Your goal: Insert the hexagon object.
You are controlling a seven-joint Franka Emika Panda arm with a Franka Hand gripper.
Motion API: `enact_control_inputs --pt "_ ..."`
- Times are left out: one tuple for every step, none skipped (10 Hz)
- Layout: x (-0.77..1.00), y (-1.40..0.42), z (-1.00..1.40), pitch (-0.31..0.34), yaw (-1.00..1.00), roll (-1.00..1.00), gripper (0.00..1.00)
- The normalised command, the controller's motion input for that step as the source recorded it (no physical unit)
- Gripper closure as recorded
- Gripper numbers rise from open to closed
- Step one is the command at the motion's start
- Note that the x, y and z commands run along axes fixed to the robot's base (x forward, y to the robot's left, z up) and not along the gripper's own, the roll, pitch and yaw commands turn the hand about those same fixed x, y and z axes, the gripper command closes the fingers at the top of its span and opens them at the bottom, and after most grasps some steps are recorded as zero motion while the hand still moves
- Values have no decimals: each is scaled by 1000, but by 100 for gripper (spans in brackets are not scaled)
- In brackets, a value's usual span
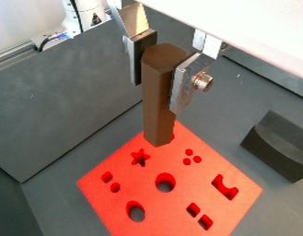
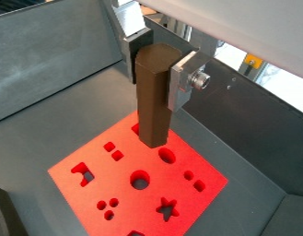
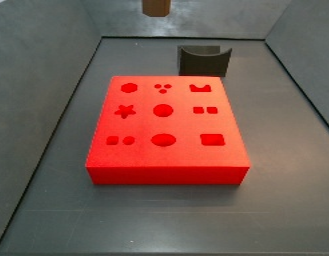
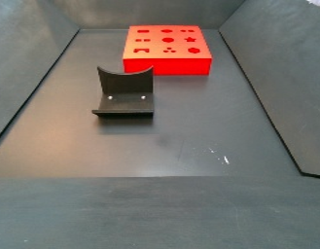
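Note:
My gripper (image 1: 160, 72) is shut on the hexagon object (image 1: 160, 111), a long brown six-sided peg held upright by its top end. Both wrist views show it (image 2: 151, 115) between the silver fingers (image 2: 180, 81). The peg hangs above the red block (image 1: 179, 198), over about its middle. In a side view only the peg's lower tip (image 3: 155, 7) shows, high above the red block (image 3: 164, 130). A small hexagon-like hole (image 3: 129, 87) lies at one corner of the block. The gripper is out of both side views.
A dark curved holder (image 3: 203, 58) stands on the grey floor beside the block; it also shows in a wrist view (image 1: 279, 143) and a side view (image 4: 124, 92). The red block (image 4: 169, 49) has several shaped holes. Grey walls ring the floor.

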Motion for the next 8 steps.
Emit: enact_control_inputs --pt "0 0 0 -14 0 0 100" --pt "0 217 -166 20 0 -64 100" --pt "3 551 -494 10 0 -170 100" --pt "3 489 -317 0 -489 -51 100" --pt "66 363 -431 14 -694 0 100" --pt "0 434 -520 44 -620 0 100" --pt "-346 397 -769 51 -380 109 100" --pt "-203 137 -720 53 -749 110 100"
